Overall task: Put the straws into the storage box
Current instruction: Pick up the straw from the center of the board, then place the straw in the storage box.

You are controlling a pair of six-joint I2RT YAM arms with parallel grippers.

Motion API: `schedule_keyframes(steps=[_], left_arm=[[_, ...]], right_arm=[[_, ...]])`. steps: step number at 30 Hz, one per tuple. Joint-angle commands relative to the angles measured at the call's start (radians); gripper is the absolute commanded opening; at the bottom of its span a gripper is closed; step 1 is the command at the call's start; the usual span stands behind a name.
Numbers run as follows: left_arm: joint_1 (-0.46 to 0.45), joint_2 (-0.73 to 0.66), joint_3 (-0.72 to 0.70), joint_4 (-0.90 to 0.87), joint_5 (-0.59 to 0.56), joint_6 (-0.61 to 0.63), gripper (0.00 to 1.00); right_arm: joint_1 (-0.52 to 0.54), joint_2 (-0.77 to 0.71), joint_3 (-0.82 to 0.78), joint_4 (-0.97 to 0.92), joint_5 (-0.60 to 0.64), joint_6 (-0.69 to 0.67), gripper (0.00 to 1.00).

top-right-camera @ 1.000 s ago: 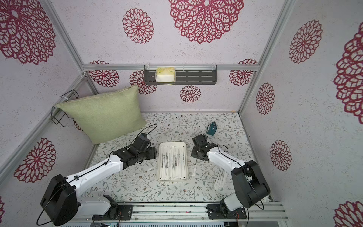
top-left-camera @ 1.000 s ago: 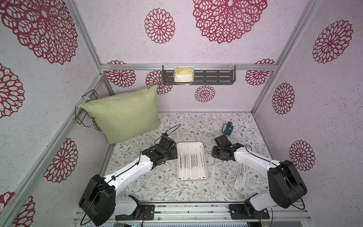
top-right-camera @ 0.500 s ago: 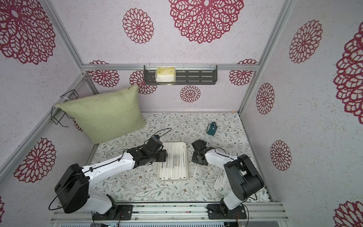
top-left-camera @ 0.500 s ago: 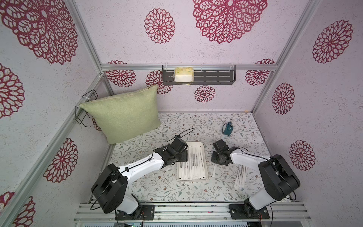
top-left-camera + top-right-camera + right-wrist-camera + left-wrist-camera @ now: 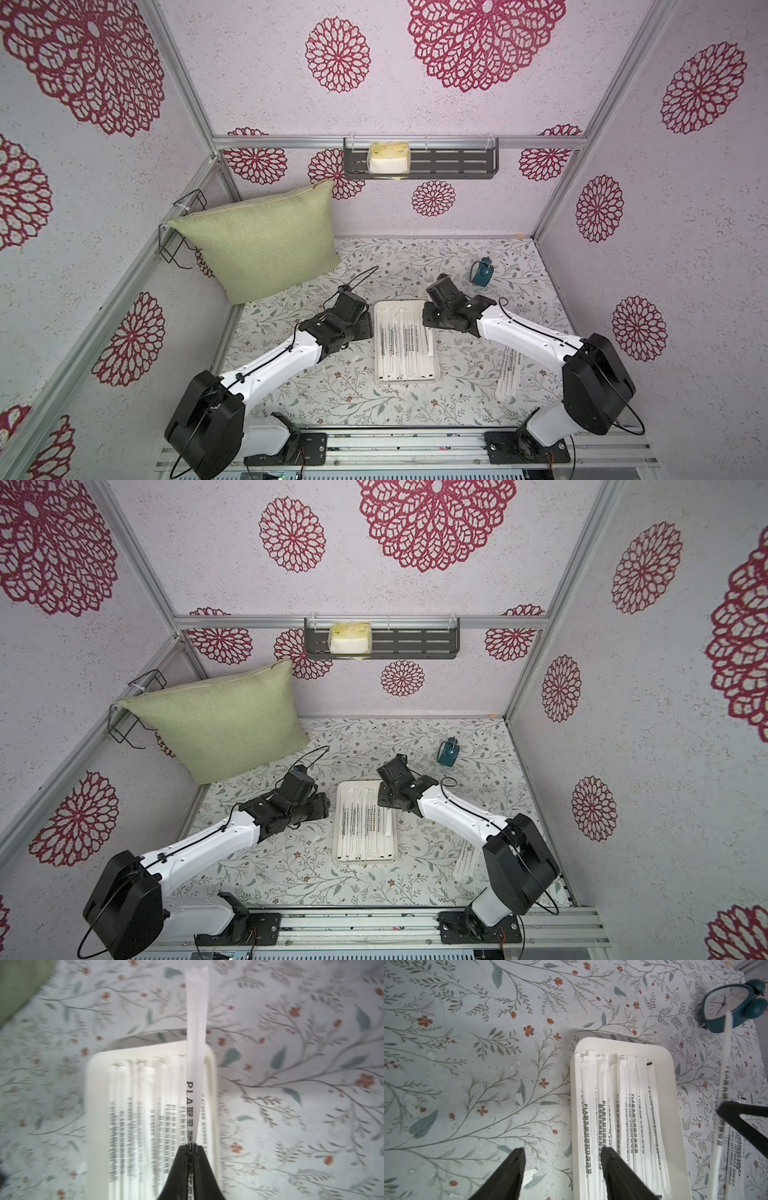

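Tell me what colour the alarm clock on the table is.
The alarm clock is dark teal with a white face; best seen in the left wrist view.

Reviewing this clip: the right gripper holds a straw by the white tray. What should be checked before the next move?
1. Right gripper shut on one straw: ok.
2. Held straw fully over the storage box: cannot tell; it hangs near the rim on the right arm's side.
3. Held straw lengthwise with the box: ok.
4. Left gripper open, empty, at the opposite rim: ok.
5. Stowed straws lying flat: ok.
6. All straws in: not ok; loose straws lie outside the box.
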Motion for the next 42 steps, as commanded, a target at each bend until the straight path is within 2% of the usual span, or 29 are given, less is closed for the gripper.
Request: schedule_keyframes(steps=[1,6,18,26,30,36,42], left_arm=[[0.005,-0.015,-0.002,0.027,0.008,-0.018,0.65],[0.005,-0.039,-0.019,0.019,0.009,-0.025,0.65],[0.007,-0.039,-0.038,0.032,0.014,-0.026,0.65],[0.007,-0.047,-0.042,0.025,-0.003,-0.011,0.65],[0.007,-0.047,-0.037,0.027,-0.003,-0.009,0.65],[0.008,-0.034,-0.031,0.032,-0.001,-0.002,0.65],[0.008,-0.027,-0.02,0.03,0.01,-0.003,0.65]], right_arm=[[0.048,0.072,0.021,0.04,-0.053,0.066,0.12],[0.081,0.155,0.044,0.116,-0.104,0.105,0.12],[0.095,0.265,-0.002,0.186,-0.121,0.148,0.12],[0.098,0.27,-0.019,0.186,-0.125,0.154,0.14],[0.1,0.233,0.009,0.158,-0.126,0.15,0.19],[0.08,0.181,0.042,0.086,-0.058,0.119,0.25],[0.042,0.209,0.045,0.082,-0.021,0.091,0.25]])
